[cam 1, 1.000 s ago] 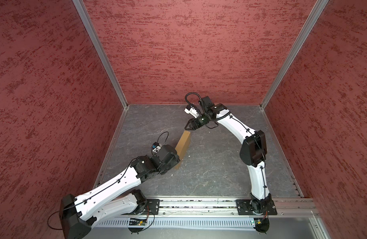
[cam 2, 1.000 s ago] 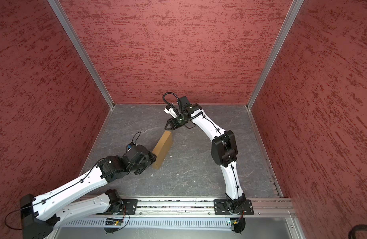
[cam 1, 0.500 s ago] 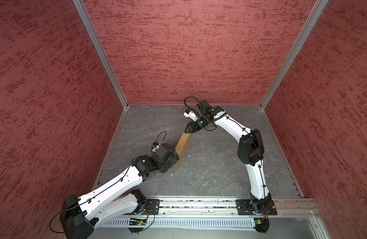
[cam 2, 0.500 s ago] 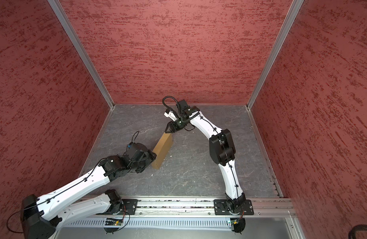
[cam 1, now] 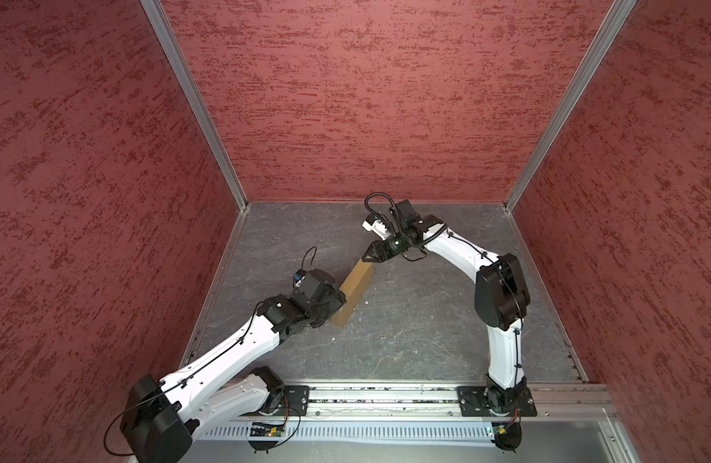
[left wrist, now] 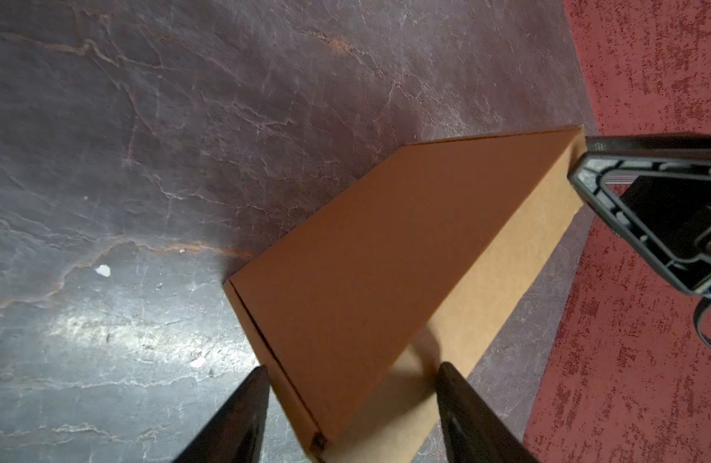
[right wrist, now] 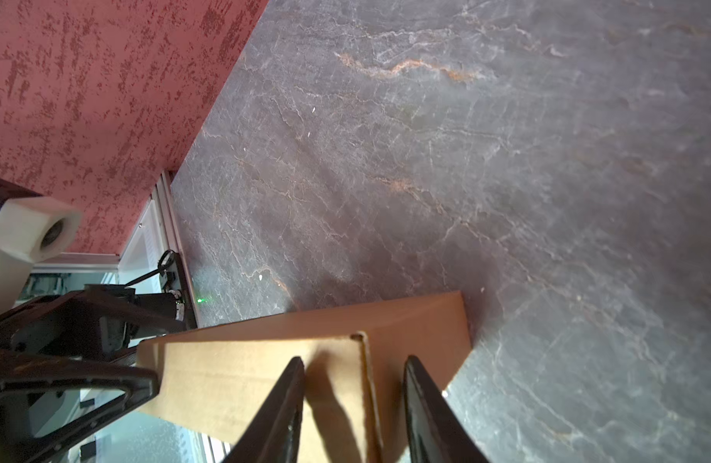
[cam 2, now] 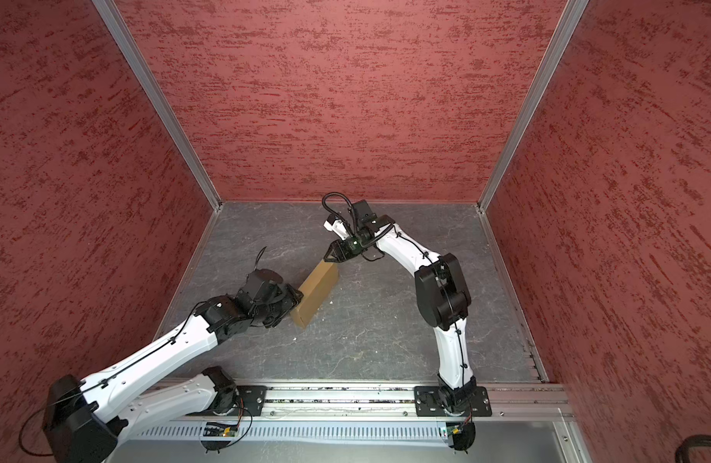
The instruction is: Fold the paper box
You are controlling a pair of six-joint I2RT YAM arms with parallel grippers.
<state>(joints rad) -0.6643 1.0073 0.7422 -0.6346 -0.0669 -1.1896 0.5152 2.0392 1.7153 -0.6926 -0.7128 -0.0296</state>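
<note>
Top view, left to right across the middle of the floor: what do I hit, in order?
left gripper → paper box → right gripper → right arm's black elbow

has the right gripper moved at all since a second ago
Yes. The right gripper has dropped slightly away from the back wall toward the front rail, its tips now at the far end of the paper box.

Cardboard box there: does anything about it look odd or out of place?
Nothing looks damaged. The box stands up on a narrow side instead of lying flat, with the left gripper at one end and the right gripper at the other. A few small white scraps lie on the floor.
</note>
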